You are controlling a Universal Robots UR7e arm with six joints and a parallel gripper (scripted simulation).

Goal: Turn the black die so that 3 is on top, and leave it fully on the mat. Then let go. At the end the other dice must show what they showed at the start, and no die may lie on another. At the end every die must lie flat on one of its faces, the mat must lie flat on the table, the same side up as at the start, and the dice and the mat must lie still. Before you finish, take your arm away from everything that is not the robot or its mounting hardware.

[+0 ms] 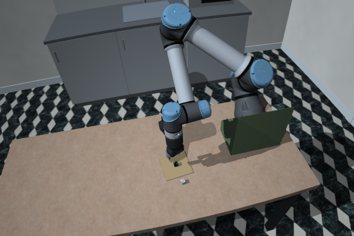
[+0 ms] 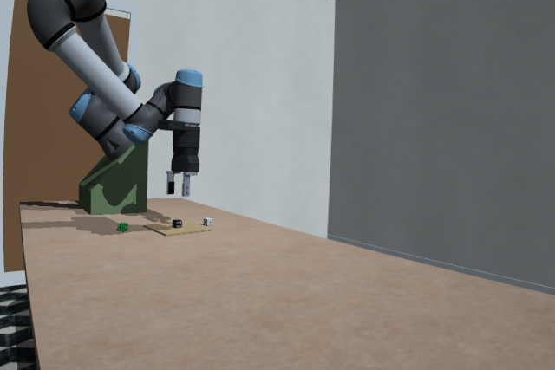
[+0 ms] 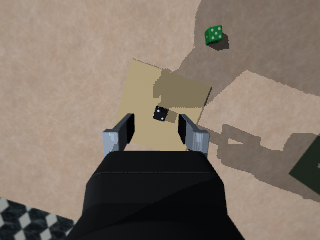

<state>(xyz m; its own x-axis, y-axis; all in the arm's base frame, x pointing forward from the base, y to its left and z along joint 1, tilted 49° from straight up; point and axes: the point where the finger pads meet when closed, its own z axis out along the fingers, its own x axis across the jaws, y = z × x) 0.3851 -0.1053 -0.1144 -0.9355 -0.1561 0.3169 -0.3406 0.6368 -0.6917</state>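
The black die [image 1: 175, 163] [image 2: 177, 223] [image 3: 160, 113] lies flat near the middle of the tan mat [image 1: 168, 172] [image 2: 190, 230] [image 3: 135, 90]. Its top shows a few white pips in the wrist view, too small to count surely. The mat lies flat on the table. My gripper [image 2: 178, 194] [image 3: 156, 122] is open and empty, pointing down well above the mat. The white die [image 1: 183, 181] [image 2: 207, 221] lies on the table just off the mat. The green die [image 2: 122, 226] [image 3: 214, 34] lies on the table off another side of the mat; the arm hides it in the top view.
The green robot base stand [image 1: 260, 133] [image 2: 118, 196] stands on the table [image 1: 86, 176] [image 2: 291, 294] to the right of the mat in the top view. Shadows of the arm fall over part of the mat and around the green die. A counter with a sink stands behind the table.
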